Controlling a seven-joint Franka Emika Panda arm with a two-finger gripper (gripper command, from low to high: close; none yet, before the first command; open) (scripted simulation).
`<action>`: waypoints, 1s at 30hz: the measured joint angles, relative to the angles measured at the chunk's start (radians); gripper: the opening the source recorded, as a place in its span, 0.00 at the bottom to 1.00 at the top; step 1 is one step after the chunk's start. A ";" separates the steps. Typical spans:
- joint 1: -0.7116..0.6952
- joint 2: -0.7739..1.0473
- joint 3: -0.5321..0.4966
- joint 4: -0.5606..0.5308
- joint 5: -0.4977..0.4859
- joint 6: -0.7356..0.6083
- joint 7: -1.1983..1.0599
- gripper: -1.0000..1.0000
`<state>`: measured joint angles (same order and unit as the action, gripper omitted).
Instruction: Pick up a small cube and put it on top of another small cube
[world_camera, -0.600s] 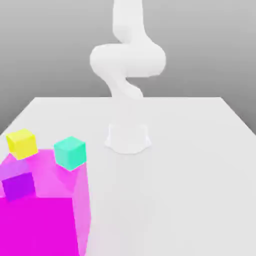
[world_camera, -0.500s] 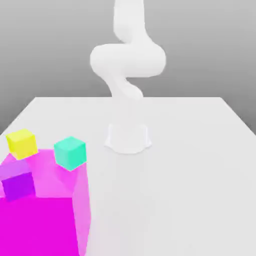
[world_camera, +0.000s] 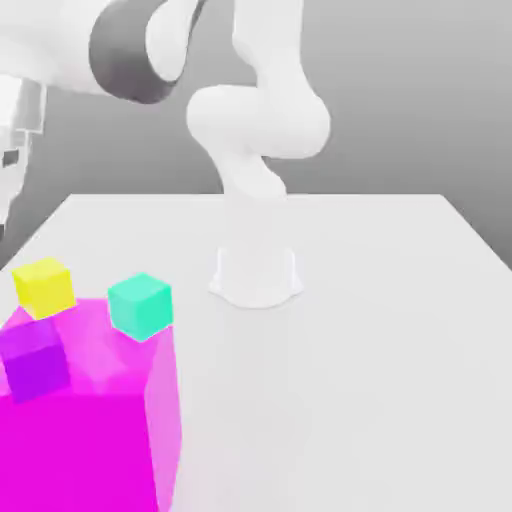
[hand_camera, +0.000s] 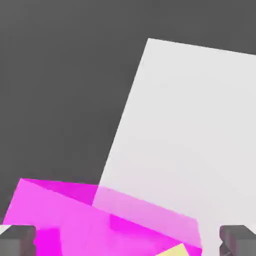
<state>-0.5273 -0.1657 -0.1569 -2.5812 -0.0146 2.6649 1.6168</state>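
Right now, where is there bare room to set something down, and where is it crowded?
The white table is bare from the magenta block to the exterior view's right edge, in front of the arm's base. The block's top is crowded: yellow cube, teal cube and purple cube leave only small gaps.

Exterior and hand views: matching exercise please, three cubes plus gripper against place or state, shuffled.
1. Yellow cube
2. Teal cube
3. Purple cube
4. Gripper

A. Lowest cube in the exterior view
B. Open
C. Highest cube in the exterior view
D. Cube farthest toward the exterior view's right

Pairs: 1-C, 2-D, 3-A, 4-B
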 joint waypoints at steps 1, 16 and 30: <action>-0.017 0.033 -0.014 -0.019 0.001 0.020 0.037 0.50; -0.236 0.461 0.059 -0.131 0.218 0.338 0.123 0.00; -0.147 0.227 0.004 -0.152 0.068 0.153 0.214 0.00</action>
<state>-0.6745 0.0617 -0.1526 -2.7337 0.0531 2.8183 1.8305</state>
